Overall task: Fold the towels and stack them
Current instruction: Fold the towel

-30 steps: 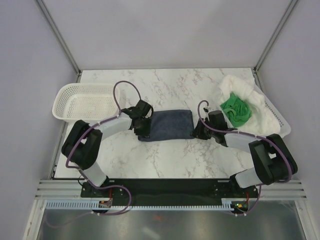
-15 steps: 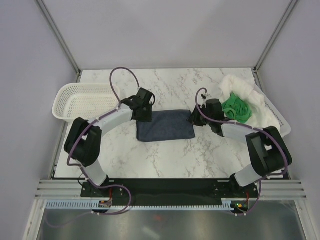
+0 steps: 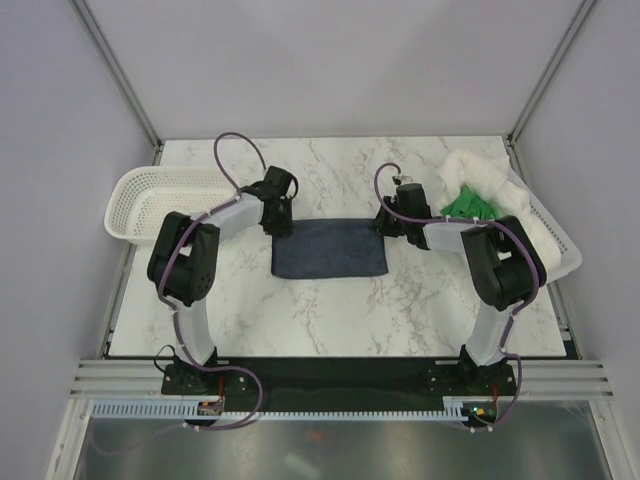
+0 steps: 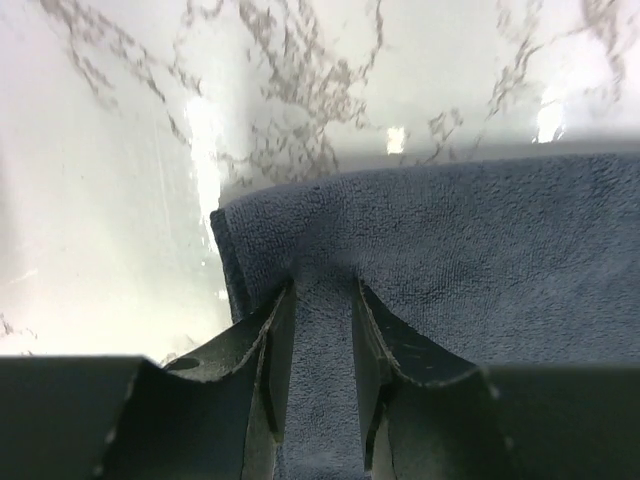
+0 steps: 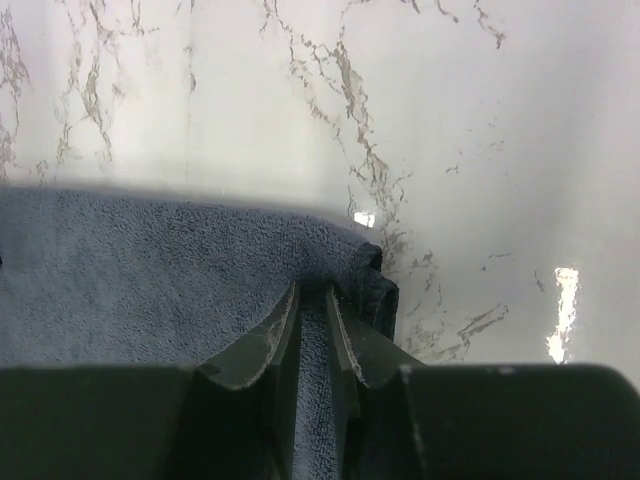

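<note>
The dark navy towel (image 3: pixel 330 250) lies flat as a folded rectangle in the middle of the marble table (image 3: pixel 330 320). My left gripper (image 3: pixel 279 220) is at its far left corner. In the left wrist view the navy towel (image 4: pixel 500 240) fills the gap of the left gripper (image 4: pixel 320 290), which is partly open over it. My right gripper (image 3: pixel 386 224) is at the far right corner. There the right gripper (image 5: pixel 312 288) pinches a ridge of the navy towel (image 5: pixel 130 260), whose layered corner shows. The green towel (image 3: pixel 472 207) and the white towel (image 3: pixel 482 175) lie bunched at the far right.
A white perforated basket (image 3: pixel 150 205) stands at the left edge of the table. A second white basket (image 3: pixel 556 248) holds the green and white towels at the right. Grey walls close in the far side and both flanks.
Both grippers have moved from the navy towel's near corners to its far corners, while the towel has stayed in place. The arms now reach further out over the table.
</note>
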`<state>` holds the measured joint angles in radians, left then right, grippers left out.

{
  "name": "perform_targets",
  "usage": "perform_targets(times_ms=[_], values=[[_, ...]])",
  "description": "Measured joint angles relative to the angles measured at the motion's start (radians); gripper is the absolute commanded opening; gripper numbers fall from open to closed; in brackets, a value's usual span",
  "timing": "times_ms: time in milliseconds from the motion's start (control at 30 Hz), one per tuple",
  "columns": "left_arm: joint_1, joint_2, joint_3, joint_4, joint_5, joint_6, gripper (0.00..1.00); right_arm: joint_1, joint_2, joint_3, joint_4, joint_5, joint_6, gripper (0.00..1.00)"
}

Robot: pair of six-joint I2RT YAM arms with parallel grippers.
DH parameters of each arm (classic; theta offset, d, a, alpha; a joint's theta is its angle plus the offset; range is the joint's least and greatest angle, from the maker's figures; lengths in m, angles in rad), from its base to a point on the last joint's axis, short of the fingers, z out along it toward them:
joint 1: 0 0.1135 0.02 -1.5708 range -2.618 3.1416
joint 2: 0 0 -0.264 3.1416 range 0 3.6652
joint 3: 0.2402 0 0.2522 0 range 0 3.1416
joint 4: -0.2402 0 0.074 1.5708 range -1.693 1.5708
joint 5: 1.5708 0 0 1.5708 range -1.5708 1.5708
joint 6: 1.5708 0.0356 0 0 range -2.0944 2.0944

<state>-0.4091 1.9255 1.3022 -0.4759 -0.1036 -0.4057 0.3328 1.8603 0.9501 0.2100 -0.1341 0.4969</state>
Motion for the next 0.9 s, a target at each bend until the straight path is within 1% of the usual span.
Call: perform_targets(times_ms=[100, 200, 300, 333, 400, 433, 567, 600, 633, 733, 900], values=[[0.004, 0.008, 0.023, 0.010, 0.016, 0.015, 0.41, 0.001, 0.000, 0.001, 0.000, 0.012, 0.000, 0.22], [0.005, 0.010, 0.040, 0.014, 0.056, 0.033, 0.47, 0.001, 0.000, 0.005, -0.004, 0.022, -0.007, 0.22], [0.005, -0.005, 0.048, 0.010, 0.090, 0.050, 0.56, 0.001, 0.000, 0.016, -0.021, 0.017, -0.027, 0.26], [0.005, -0.020, 0.047, 0.000, 0.093, 0.057, 0.65, 0.001, -0.001, 0.021, -0.027, 0.011, -0.033, 0.29], [0.005, -0.069, 0.040, -0.011, 0.106, 0.069, 0.66, 0.000, -0.010, 0.031, -0.050, -0.010, -0.048, 0.34], [0.005, -0.106, 0.031, -0.014, 0.108, 0.072, 0.67, -0.001, -0.019, 0.037, -0.062, -0.027, -0.053, 0.38], [0.019, -0.256, -0.042, -0.007, 0.126, 0.075, 0.67, -0.002, -0.095, 0.050, -0.089, -0.091, -0.060, 0.51], [0.028, -0.282, -0.068, -0.006, 0.140, 0.075, 0.67, -0.002, -0.121, 0.055, -0.093, -0.106, -0.062, 0.55], [0.039, -0.293, -0.090, -0.005, 0.148, 0.075, 0.68, -0.002, -0.146, 0.061, -0.098, -0.122, -0.062, 0.64], [0.064, -0.280, -0.150, -0.005, 0.182, 0.074, 0.68, -0.002, -0.214, 0.083, -0.106, -0.159, -0.064, 0.72], [0.108, -0.212, -0.199, 0.007, 0.272, 0.074, 0.70, -0.002, -0.327, 0.090, -0.120, -0.199, -0.063, 0.77]])
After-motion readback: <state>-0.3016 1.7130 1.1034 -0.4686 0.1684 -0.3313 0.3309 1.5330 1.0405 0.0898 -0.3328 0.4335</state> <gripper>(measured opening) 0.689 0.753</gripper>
